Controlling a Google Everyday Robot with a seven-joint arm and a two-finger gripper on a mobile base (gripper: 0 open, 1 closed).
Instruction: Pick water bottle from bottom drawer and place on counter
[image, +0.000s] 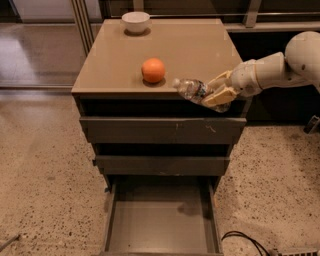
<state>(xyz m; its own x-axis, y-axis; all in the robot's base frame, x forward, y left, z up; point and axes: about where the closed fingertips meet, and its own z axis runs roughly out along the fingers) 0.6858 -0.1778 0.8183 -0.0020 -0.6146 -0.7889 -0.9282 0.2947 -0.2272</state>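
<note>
My gripper (216, 93) is shut on the water bottle (191, 89), a small clear bottle with a dark label band. It holds the bottle on its side, white cap pointing left, in front of the counter's (115, 60) front edge, just right of the orange (153, 70). The arm comes in from the right. The bottom drawer (161, 231) stands pulled open below, its grey floor bare.
A white bowl (136, 22) sits at the counter's back left. Two shallower drawers (160, 130) sit slightly pulled out above the bottom one. A black cable (245, 240) lies on the speckled floor at the lower right.
</note>
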